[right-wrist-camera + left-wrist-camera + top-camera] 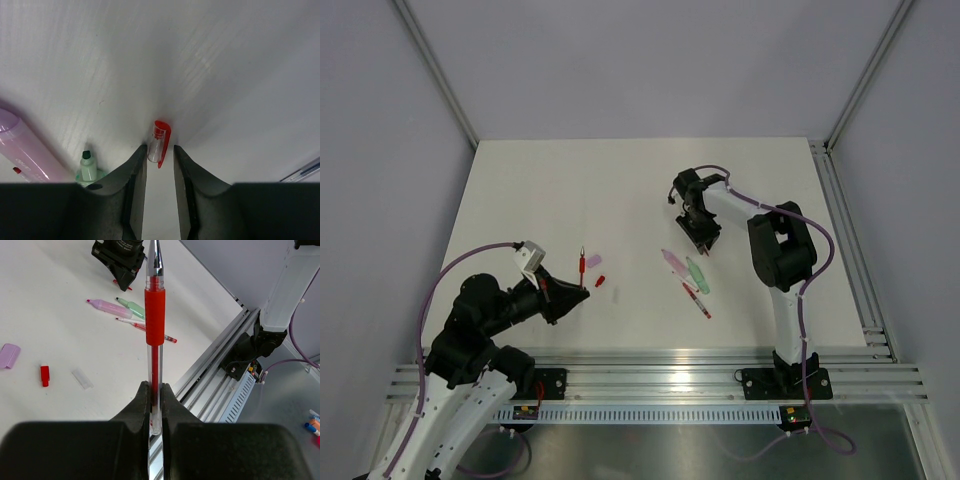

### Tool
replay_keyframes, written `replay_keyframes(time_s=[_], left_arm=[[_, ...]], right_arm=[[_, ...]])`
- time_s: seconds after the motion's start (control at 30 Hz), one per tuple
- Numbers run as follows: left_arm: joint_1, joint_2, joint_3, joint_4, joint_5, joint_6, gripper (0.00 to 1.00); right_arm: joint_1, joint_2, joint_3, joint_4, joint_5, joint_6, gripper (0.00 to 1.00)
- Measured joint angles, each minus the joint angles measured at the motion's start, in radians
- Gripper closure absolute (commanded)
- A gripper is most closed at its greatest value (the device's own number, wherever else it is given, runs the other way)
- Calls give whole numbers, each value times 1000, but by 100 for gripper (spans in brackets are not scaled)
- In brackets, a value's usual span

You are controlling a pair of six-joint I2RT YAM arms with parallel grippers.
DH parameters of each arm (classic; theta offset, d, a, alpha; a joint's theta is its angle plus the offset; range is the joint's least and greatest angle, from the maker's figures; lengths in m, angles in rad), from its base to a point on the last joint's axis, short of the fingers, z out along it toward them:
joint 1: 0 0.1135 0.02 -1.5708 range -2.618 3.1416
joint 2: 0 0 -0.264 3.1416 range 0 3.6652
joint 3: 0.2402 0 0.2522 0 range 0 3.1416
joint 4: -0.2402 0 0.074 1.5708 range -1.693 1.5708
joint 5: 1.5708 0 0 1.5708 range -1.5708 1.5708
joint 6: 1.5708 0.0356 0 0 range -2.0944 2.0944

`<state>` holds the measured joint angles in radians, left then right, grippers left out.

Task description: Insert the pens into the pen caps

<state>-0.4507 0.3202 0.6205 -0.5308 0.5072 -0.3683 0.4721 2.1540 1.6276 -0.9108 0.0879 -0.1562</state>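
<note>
Left gripper [155, 392] clenched on the red pen [155, 315], pen raised above the table [570, 190]. Right gripper [160, 150] low over the table, fingers flanking a red-clipped cap [161, 135] lying there. Pinched or loose, cannot tell.

Pen [155, 315]: red grip, clear barrel, red ink, silver tip. Left gripper [155, 390] and right gripper [160, 155]: black. Clear cap [160, 141]: see-through body, red clip. Table [540, 190]: white. Pink marker [106, 306]: pale pink, darker pink nib. Green marker [131, 308]: pale green, dark green nib. Slim pen [150, 331]: white and red. Red cap [45, 375]: solid red. Lilac cap [9, 355]: pale, translucent. Cables [830, 245]: purple. Rail [660, 372]: bare silver.
</note>
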Motion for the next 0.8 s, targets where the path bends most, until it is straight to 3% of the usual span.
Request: replay_keyframes(time_s=[0.37,0.8], left_arm=[[0,0,0,1,0,0,100],[0,0,0,1,0,-1,100]], right_arm=[[-3,0,3,17,41,17,64],[-1,21,35,31,66,21,71]])
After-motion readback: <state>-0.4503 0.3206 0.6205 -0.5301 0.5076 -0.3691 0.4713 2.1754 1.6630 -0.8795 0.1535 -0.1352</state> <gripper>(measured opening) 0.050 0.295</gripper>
